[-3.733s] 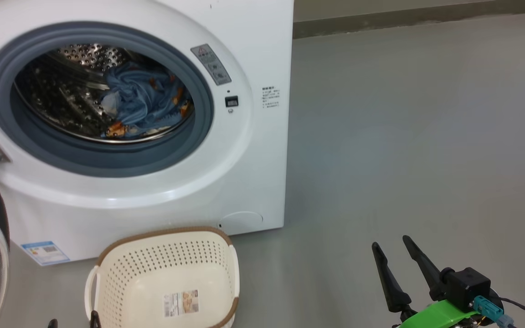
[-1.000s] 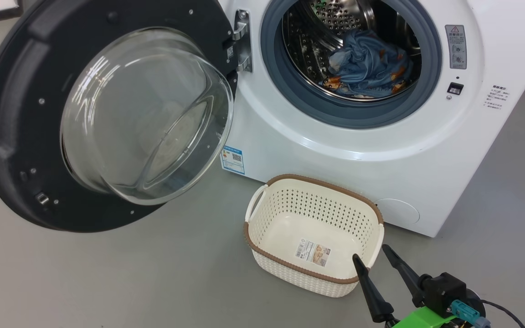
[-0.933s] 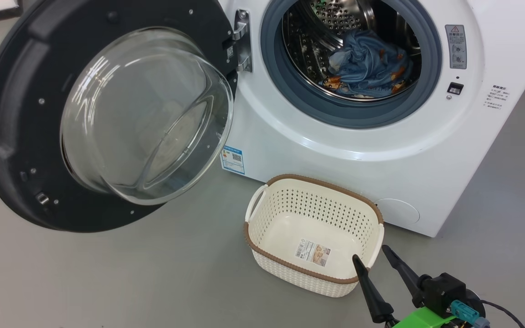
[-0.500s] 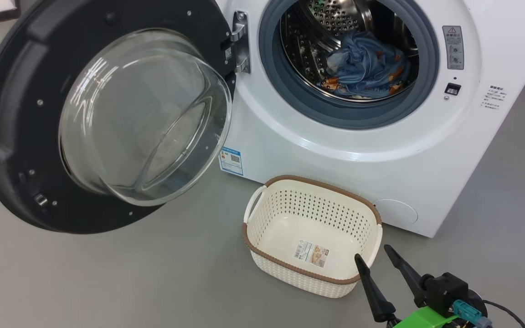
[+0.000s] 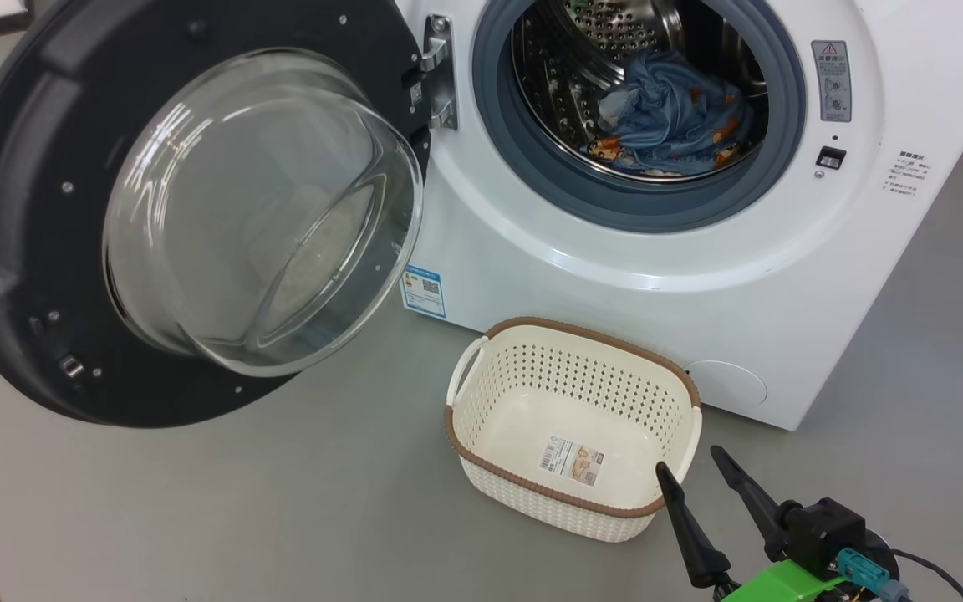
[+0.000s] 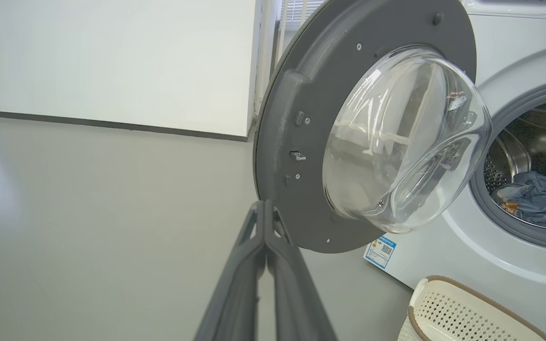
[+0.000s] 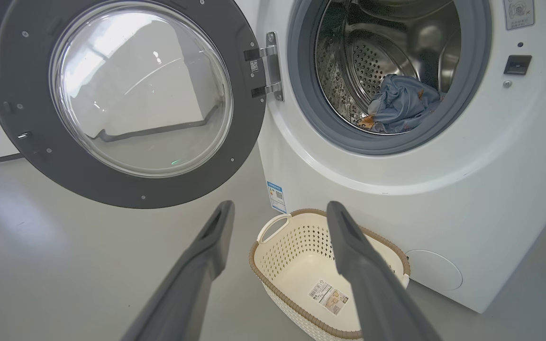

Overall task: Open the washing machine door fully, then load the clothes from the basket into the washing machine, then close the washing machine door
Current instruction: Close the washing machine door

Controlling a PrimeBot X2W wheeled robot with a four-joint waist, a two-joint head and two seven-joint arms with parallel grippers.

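The washing machine (image 5: 699, 276) stands with its door (image 5: 30, 209) swung wide to the left, glass bowl facing out. Blue clothes (image 5: 665, 117) with orange prints lie inside the steel drum. On the floor in front sits the cream basket (image 5: 573, 510), holding just its label. My right gripper (image 5: 690, 472) hovers open by the basket's near right corner, nothing between its fingers. In the left wrist view my left gripper (image 6: 266, 208) is shut on nothing, its tips pointing at the lower edge of the door (image 6: 292, 142). The right wrist view shows the clothes (image 7: 401, 106), the basket (image 7: 273, 246) and the door (image 7: 12, 76).
Grey floor (image 5: 197, 502) spreads to the left and in front of the machine. A white wall (image 6: 112, 61) with a dark skirting stands behind the door. A blue sticker (image 5: 423, 291) marks the machine's lower left front.
My left gripper has shut. The head camera turned from the drum to take in the open door and has drifted slightly since; the right gripper stays open by the basket.
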